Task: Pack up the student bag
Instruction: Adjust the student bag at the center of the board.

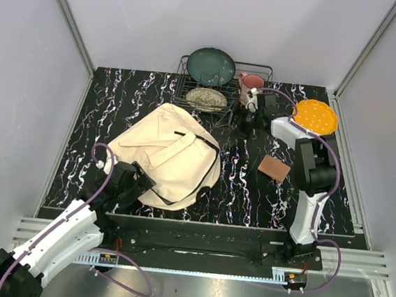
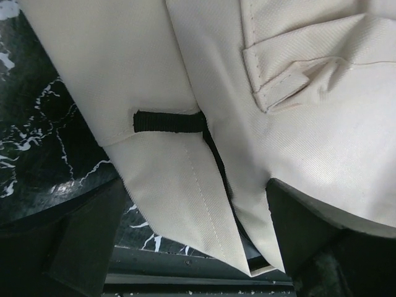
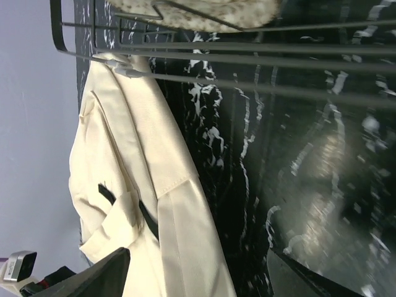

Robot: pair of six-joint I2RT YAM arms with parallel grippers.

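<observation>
At the near left of the desk (image 1: 249,195), my left pincer (image 2: 192,247) stands wide open. Its 2 fingers (image 2: 80,247) straddle the near edge of the student bag (image 1: 162,152) without clamping it; I cannot tell whether they touch the cloth. The bag lies flat on the left half of the desk, with black trim along its flap. Behind it, a wire rack (image 1: 226,88) holds a dark teal plate (image 1: 211,66) and a speckled plate (image 1: 206,99), with a pink mug (image 1: 251,81) at its right end. My right pincer (image 3: 198,278) hangs low just in front of the rack, spread wide and holding nothing. A brown pad (image 1: 274,168) lies further right, and an orange disc (image 1: 316,116) sits at the far right.
</observation>
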